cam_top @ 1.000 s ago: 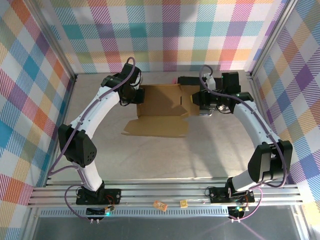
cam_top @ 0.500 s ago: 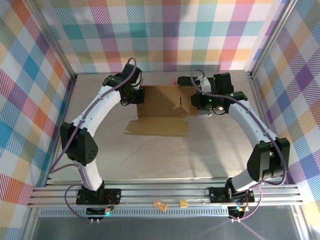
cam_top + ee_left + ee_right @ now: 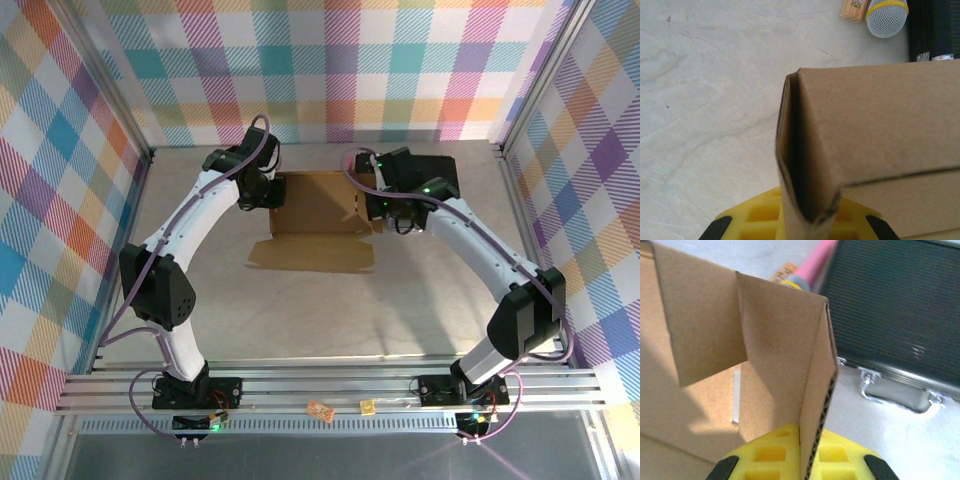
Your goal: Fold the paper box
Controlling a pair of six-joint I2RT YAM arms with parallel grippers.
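Observation:
The paper box (image 3: 318,203) is brown corrugated cardboard, held up over the far middle of the table with its long front flap (image 3: 312,255) off the surface. My left gripper (image 3: 268,196) is shut on the box's left wall. In the left wrist view that doubled-over wall (image 3: 805,165) stands pinched between the yellow pads (image 3: 755,220) of the gripper (image 3: 807,222). My right gripper (image 3: 378,206) is shut on the upright right wall. Its raw corrugated edge (image 3: 820,405) runs down between the yellow pads (image 3: 771,455) of the gripper (image 3: 812,452).
A black ribbed case (image 3: 895,305) with metal latches (image 3: 870,385) lies just right of the box. A microphone with a yellow band (image 3: 886,17) and a small wooden block (image 3: 854,9) lie behind it. Two small tags (image 3: 320,410) sit on the near rail. Plaid walls enclose the table.
My right gripper has moved left to the box's right wall and shut on it. The left gripper has kept its hold on the left wall.

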